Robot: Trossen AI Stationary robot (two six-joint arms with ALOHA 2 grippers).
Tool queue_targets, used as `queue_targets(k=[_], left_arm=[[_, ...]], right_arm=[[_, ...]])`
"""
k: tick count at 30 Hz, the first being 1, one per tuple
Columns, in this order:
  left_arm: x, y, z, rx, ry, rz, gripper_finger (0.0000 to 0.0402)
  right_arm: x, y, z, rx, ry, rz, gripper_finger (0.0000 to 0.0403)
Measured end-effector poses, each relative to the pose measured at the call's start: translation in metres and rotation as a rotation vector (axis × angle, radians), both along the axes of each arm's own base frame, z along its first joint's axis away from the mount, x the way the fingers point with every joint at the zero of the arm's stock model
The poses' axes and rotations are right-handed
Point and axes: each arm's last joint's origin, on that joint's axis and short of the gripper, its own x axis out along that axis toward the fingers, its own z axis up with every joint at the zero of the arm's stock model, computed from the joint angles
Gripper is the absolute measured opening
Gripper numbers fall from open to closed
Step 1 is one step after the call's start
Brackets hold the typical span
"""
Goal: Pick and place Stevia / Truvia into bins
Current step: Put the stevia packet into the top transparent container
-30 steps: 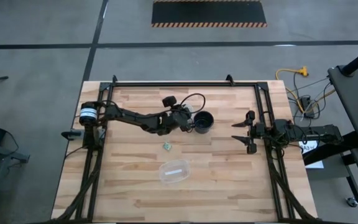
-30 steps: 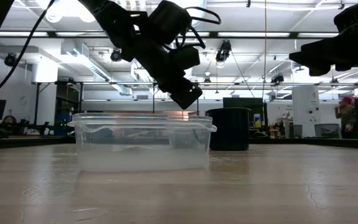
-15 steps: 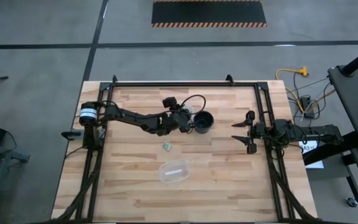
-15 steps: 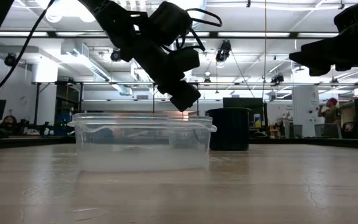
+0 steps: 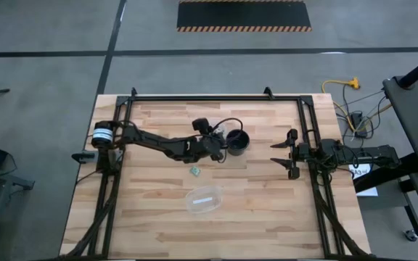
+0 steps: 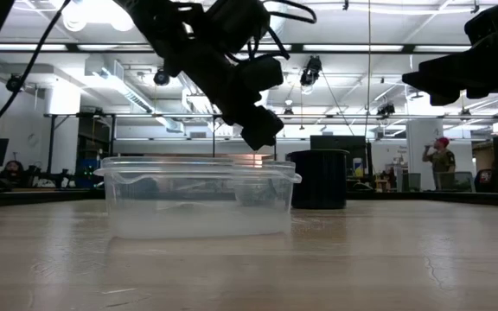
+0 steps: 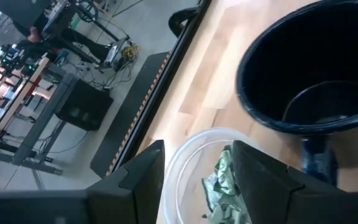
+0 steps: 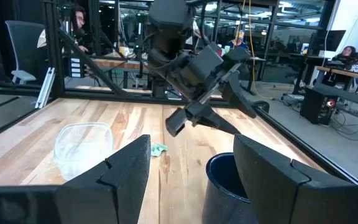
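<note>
Nearest the worktop's [image 5: 267,210] front edge, the oval clear tub [image 5: 204,200] is lying with its long axis running left to right. Behind it, one small green packet [image 5: 194,171] is sitting on the bare wood; its direction is too small to tell. Farther back, the left gripper [image 5: 218,145] is hovering over the round clear cup [image 7: 185,162], jaws spread and holding nothing, with crumpled green-and-white packets [image 7: 225,186] lying inside. The black mug [image 5: 238,141] is standing just beside the cup. The right gripper [image 5: 280,155] is waiting near the right rail, jaws spread.
</note>
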Motion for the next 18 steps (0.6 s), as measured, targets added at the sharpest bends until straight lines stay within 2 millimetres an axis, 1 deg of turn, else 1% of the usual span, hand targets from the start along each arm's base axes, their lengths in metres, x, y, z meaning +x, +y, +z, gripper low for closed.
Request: queue_targets(k=[3, 5, 10, 12, 15, 18], left_arm=[[0.001, -0.009, 0.005, -0.001, -0.009, -0.023, 0.0171], [0.000, -0.017, 0.013, -0.001, -0.030, -0.044, 0.0171], [-0.007, -0.041, 0.033, -0.005, -0.087, -0.102, 0.0171], [-0.012, -0.049, 0.042, -0.018, -0.100, -0.121, 0.0171], [-0.021, -0.060, 0.054, -0.069, -0.142, -0.144, 0.0171], [-0.031, -0.067, 0.061, -0.177, -0.156, -0.193, 0.0171]], right_arm=[[0.000, 0.000, 0.000, 0.000, 0.000, 0.000, 0.0221], [0.000, 0.000, 0.000, 0.000, 0.000, 0.000, 0.0221], [0.000, 0.000, 0.000, 0.000, 0.000, 0.000, 0.0221], [0.000, 0.000, 0.000, 0.000, 0.000, 0.001, 0.0221], [0.000, 0.000, 0.000, 0.000, 0.000, 0.000, 0.0221], [0.000, 0.000, 0.000, 0.000, 0.000, 0.000, 0.0221]])
